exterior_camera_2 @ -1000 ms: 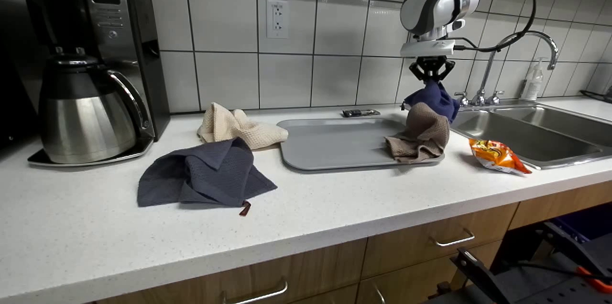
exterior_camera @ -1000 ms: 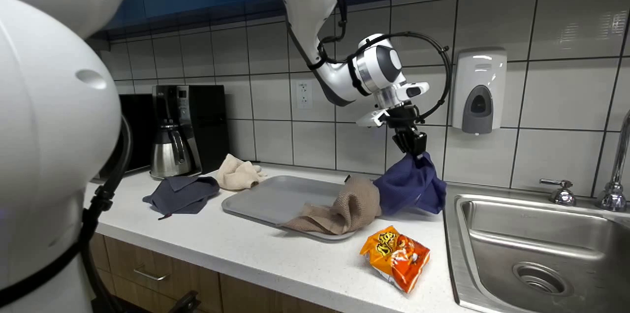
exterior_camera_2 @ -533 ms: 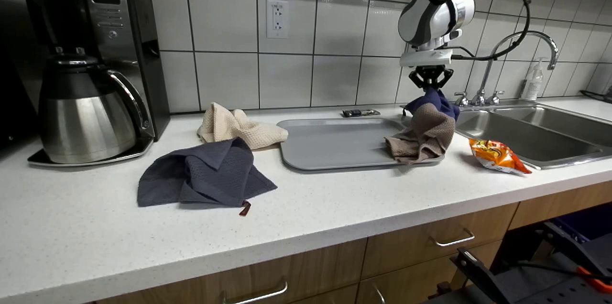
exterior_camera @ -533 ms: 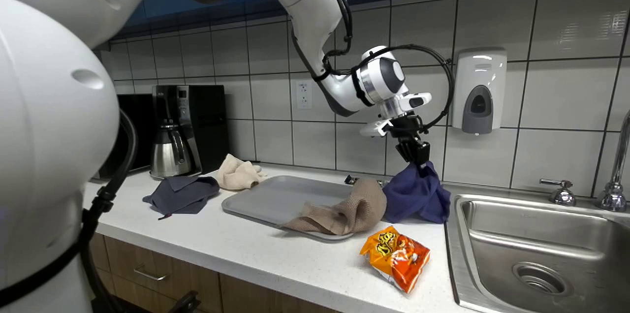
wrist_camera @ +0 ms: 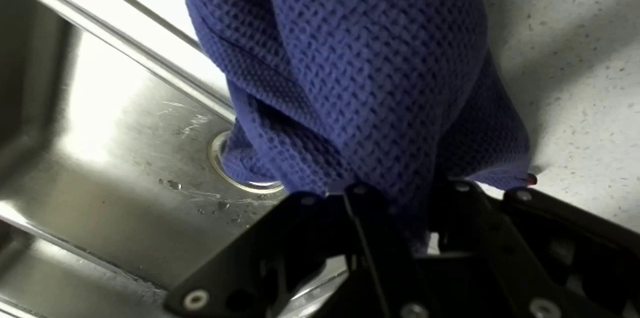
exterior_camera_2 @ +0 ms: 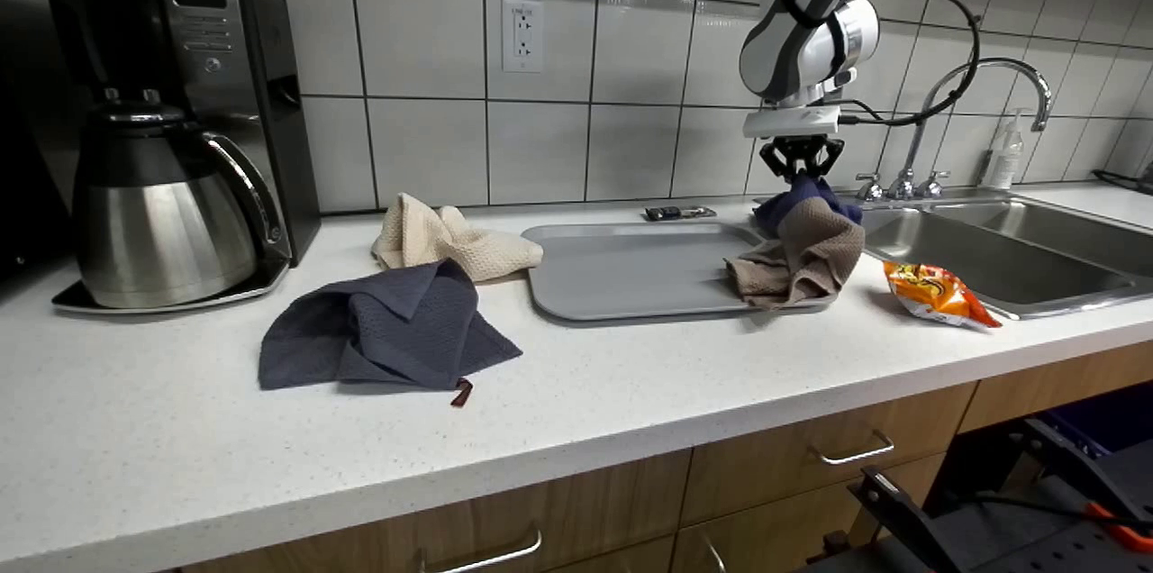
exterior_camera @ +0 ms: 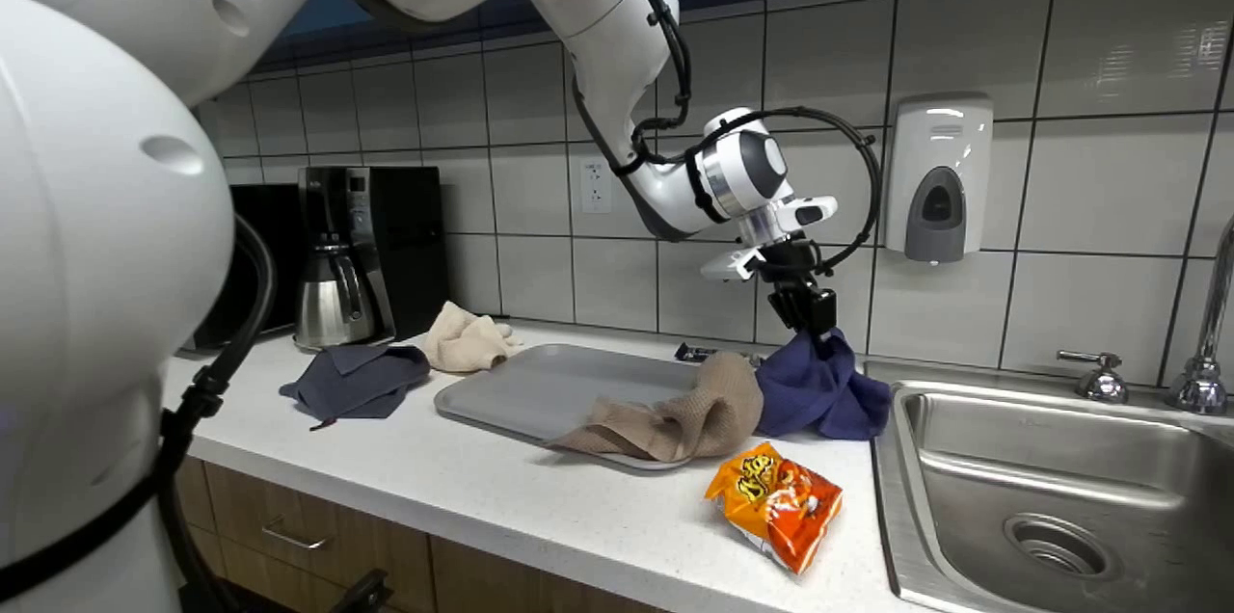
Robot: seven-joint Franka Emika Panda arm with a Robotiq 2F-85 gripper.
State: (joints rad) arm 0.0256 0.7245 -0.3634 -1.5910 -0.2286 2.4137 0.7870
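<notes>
1. Purple-blue waffle-weave cloth (wrist_camera: 380,68) hangs from my black two-fingered hand (exterior_camera_2: 802,177), beside the steel sink (exterior_camera: 1041,483); I can't tell whether its lower edge rests on the white speckled worktop (exterior_camera: 482,478).
2. The hand is opening around the bunched top.
3. Beside it I see a crumpled brown textured cloth (exterior_camera: 675,415) draped over one end of the flat grey tray (exterior_camera_2: 630,276).
4. A shiny orange snack packet (exterior_camera: 776,505) lies on the worktop near the sink.
5. A slate-grey cloth (exterior_camera_2: 396,325) and a cream cloth (exterior_camera_2: 450,240) lie near the tray's opposite end, by the black-and-steel coffee maker (exterior_camera_2: 225,104).
</notes>
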